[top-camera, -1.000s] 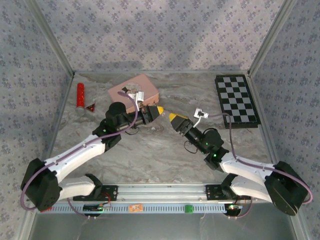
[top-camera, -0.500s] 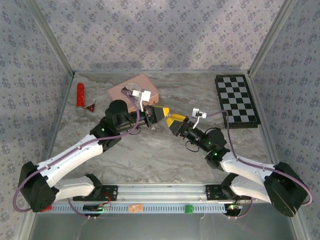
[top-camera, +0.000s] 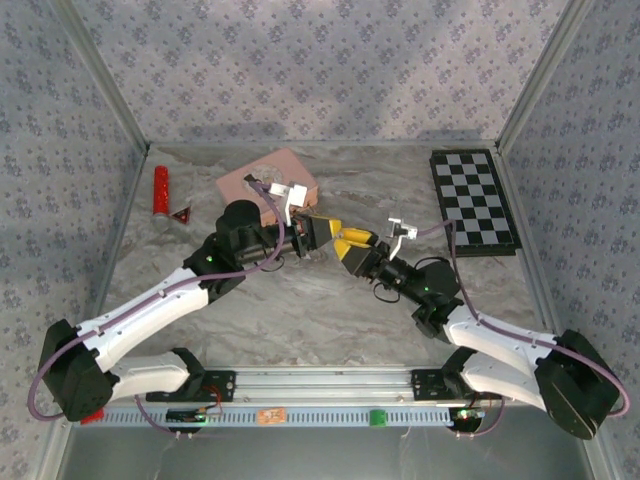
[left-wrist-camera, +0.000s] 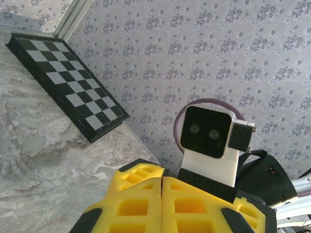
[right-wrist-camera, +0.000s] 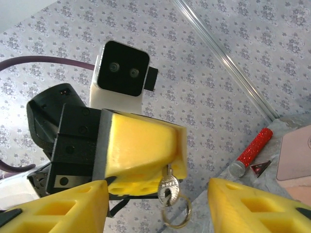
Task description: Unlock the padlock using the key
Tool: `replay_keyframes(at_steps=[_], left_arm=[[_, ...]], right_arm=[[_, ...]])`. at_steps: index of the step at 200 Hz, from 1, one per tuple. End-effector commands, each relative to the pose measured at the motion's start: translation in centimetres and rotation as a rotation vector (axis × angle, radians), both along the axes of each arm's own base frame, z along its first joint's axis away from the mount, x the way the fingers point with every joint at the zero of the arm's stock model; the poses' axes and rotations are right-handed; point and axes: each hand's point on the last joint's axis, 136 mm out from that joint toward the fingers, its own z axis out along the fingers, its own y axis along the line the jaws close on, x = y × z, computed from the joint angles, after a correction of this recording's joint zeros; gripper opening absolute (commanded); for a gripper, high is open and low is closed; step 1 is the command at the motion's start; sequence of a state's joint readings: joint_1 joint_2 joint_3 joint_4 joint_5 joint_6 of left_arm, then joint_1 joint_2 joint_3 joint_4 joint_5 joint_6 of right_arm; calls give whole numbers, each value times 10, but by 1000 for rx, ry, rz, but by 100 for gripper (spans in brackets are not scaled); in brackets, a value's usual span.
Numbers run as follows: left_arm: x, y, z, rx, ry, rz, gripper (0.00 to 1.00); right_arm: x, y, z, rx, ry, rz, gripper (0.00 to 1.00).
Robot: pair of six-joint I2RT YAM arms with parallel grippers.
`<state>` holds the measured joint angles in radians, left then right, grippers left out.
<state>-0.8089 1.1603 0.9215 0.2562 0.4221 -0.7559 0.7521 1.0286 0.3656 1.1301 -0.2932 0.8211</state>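
We see the two arms meeting nose to nose above the middle of the marbled table [top-camera: 300, 310]. The left gripper [top-camera: 328, 231] has its yellow pads pressed flat together on the blade end of a small silver key [right-wrist-camera: 168, 187]. The key hangs down out of the pinch with its wire ring [right-wrist-camera: 176, 213] dangling below. In the left wrist view the pads [left-wrist-camera: 136, 204] meet along one seam with no gap. The right gripper [top-camera: 347, 244] is spread wide, its two fingers [right-wrist-camera: 58, 204] standing far apart on either side of the key without touching it. Behind the left arm a pink tin [top-camera: 262, 182] lies flat. Something small and pale rests on its lid, too blurred for us to say whether it is the padlock. A red glitter tube [top-camera: 160, 189] and a little red triangle [top-camera: 182, 213] lie near the left wall, and a chessboard [top-camera: 473, 200] lies at the far right.
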Motion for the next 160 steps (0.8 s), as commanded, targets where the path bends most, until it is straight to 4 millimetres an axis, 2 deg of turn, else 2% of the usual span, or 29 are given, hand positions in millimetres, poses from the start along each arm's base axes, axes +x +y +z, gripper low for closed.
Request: replay_keyframes(at_steps=[1, 29, 52, 94, 126, 160], left_arm=[[2, 1, 15, -20, -37, 5, 0], [2, -1, 14, -36, -20, -6, 0], [3, 0, 14, -42, -20, 3, 0], [4, -1, 11, -35, -17, 4, 0], [4, 0, 11, -35, -19, 5, 0], [4, 1, 8, -31, -19, 9, 0]], right_arm=[[-2, -4, 15, 27, -33, -1, 55], [-5, 1, 24, 41, -33, 41, 52], [-5, 0, 23, 48, -25, 38, 48], [-3, 1, 24, 45, -18, 34, 26], [-1, 0, 23, 48, -6, 27, 22], [1, 0, 22, 49, 9, 23, 11]])
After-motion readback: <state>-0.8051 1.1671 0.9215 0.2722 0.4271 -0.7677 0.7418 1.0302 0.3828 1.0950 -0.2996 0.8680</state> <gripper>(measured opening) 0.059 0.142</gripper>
